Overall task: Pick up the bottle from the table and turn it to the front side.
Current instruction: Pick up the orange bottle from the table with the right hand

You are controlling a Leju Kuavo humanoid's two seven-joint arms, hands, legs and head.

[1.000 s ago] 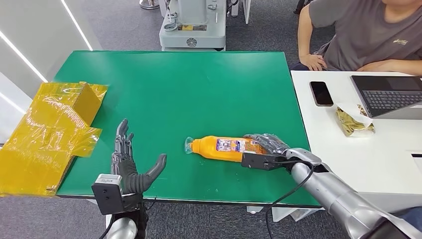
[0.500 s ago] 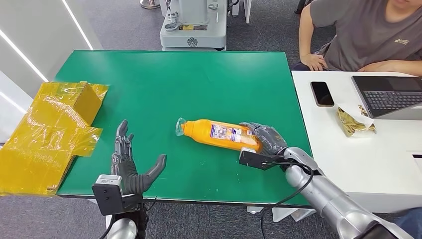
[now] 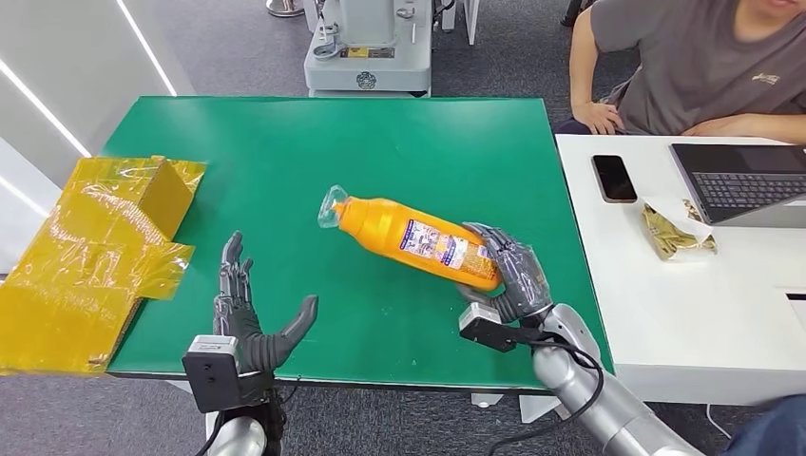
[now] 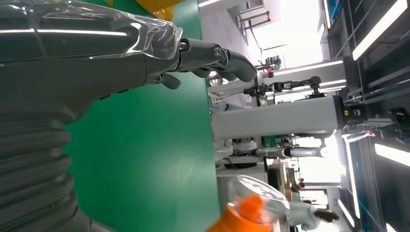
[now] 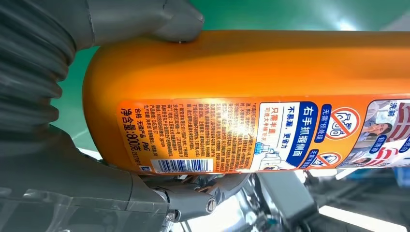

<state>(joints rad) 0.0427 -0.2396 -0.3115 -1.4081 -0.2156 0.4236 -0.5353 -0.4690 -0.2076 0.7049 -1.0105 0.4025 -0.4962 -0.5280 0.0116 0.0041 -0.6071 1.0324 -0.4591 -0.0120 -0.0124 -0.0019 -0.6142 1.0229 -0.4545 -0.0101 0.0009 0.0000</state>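
Nearest you, your left hand (image 3: 245,323) stood empty at the green counter's (image 3: 285,171) near edge, fingers spread and thumb out. Your right hand (image 3: 508,275) gripped the orange bottle (image 3: 409,237) around its base end, holding it tilted above the counter, its clear-capped neck pointing up and toward the far left. The label facing you carried a barcode, fine print and blue-and-red warning symbols. Farther off, yellow wrapping (image 3: 95,247) lay at the counter's left edge.
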